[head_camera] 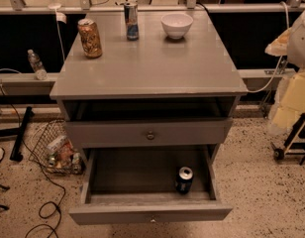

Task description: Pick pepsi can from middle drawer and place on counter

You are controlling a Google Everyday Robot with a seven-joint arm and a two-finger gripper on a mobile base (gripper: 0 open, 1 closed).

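Observation:
The pepsi can (184, 179), dark blue with a silver top, stands upright in the open middle drawer (150, 213), right of centre and towards its front. The drawer is pulled fully out at the bottom of the grey cabinet. The counter (157, 63) is the cabinet's flat grey top. My gripper (292, 97) shows as a pale blurred shape at the right edge of the view. It is raised beside the cabinet, well away from the can and above the drawer's level, and holds nothing that I can see.
On the counter stand an orange-gold can (90, 37) at the back left, a slim blue-and-silver can (131, 20) and a white bowl (176, 25). A closed knobbed drawer front (150, 134) sits above the open drawer. A wire basket (58, 150) and cables lie on the floor left.

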